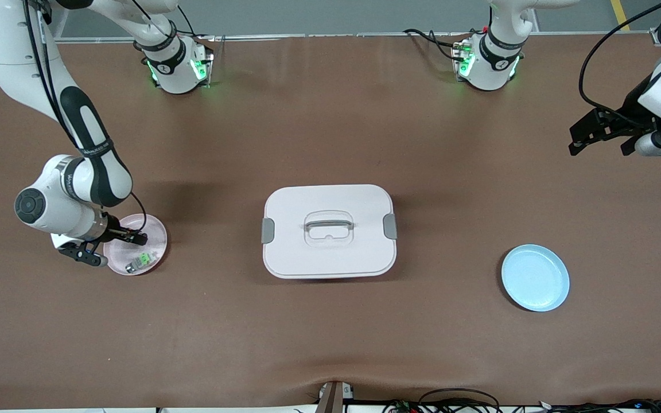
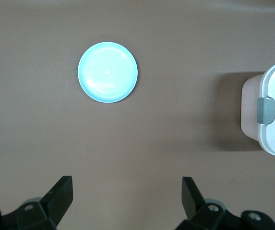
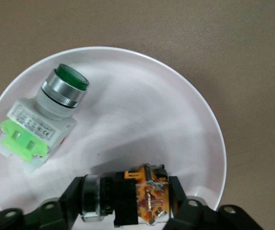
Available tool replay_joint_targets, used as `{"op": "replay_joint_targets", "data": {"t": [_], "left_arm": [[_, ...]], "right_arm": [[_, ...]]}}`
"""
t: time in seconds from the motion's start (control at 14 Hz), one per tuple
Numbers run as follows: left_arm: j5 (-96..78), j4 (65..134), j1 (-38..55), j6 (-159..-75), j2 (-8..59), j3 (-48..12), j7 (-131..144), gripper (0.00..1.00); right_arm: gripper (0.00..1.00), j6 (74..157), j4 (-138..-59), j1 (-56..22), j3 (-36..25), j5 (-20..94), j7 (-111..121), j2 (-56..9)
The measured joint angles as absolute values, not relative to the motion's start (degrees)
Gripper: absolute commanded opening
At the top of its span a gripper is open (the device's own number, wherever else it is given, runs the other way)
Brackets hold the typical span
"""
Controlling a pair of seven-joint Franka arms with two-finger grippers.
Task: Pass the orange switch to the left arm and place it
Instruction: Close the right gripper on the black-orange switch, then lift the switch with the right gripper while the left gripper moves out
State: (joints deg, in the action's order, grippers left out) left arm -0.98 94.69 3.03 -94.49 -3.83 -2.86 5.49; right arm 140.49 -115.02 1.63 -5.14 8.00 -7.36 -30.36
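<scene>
The orange switch (image 3: pixel 137 199) is between the closing right gripper (image 3: pixel 127 201) jaws in the pink plate (image 3: pixel 195 120), ready for gripping; the left gripper (image 2: pixel 127 201) waits, jaws open, over bare worktop (image 1: pixel 330 132).

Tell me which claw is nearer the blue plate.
Left. The left claw hangs open above the table near the blue plate; the right claw is at the pink plate.

R gripper (image 3: pixel 127 199) closing low; L gripper (image 2: pixel 127 196) waits high, jaws wide.
</scene>
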Motion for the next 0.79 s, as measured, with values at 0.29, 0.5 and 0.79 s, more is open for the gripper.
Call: {"op": "replay_joint_targets", "data": {"t": [0.29, 0.5, 0.79], "left_arm": [[-0.98, 94.68, 3.03, -94.49, -3.83, -2.86, 5.49, 1.0], [-0.98, 94.68, 3.03, -94.49, -3.83, -2.86, 5.49, 1.0], [-0.98, 94.68, 3.03, -94.49, -3.83, -2.86, 5.49, 1.0]], "right_arm": [[0.0, 140.41, -114.92, 1.88, -5.18, 8.04, -7.52, -30.41], [0.0, 140.37, -114.55, 2.63, -5.37, 8.05, -7.57, -30.48], [0.0, 136.72, -112.48, 3.4, -5.47, 8.05, -7.69, -30.49]]}}
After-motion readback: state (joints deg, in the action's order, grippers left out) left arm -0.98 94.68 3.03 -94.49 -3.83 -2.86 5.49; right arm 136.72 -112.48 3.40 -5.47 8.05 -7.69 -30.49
